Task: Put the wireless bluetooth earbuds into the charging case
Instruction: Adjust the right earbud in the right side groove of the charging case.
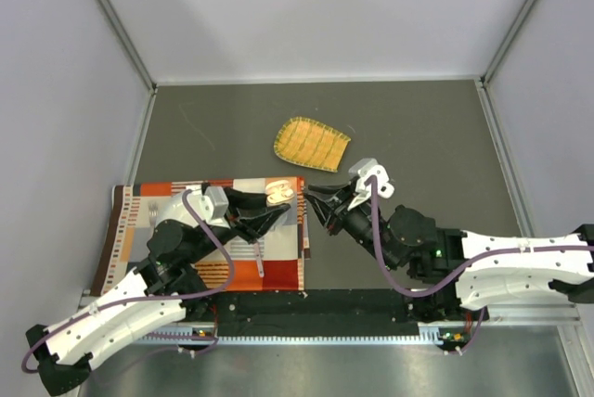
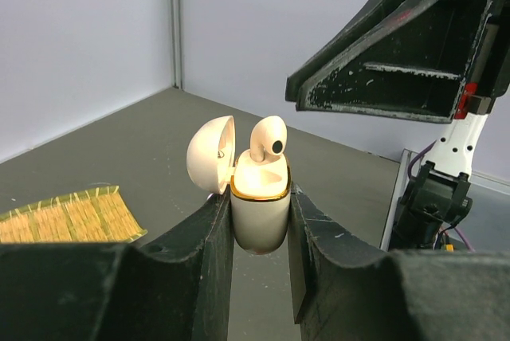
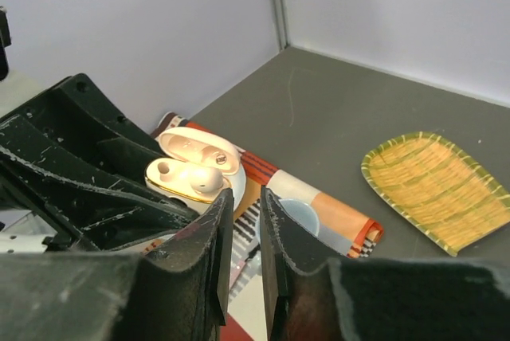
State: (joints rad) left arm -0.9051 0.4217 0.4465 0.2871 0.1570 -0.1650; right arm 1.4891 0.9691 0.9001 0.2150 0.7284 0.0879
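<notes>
My left gripper [image 2: 260, 225] is shut on the charging case [image 2: 260, 209], a cream shell with a gold rim, held upright above the placemat. Its lid [image 2: 211, 154] hangs open to the left. One white earbud [image 2: 267, 140] stands in the case with its head sticking up above the rim. From above, the case [image 1: 278, 193] sits between both arms. My right gripper [image 1: 314, 200] hovers just right of the case [image 3: 191, 178], jaws drawn almost together with only a thin slit and nothing in it. The same earbud [image 3: 203, 182] lies just left of the right fingertips.
A woven yellow basket tray [image 1: 311, 144] lies on the dark table behind the grippers. A patterned orange, white and striped placemat [image 1: 176, 239] covers the table under the left arm. Grey walls close in the back and both sides.
</notes>
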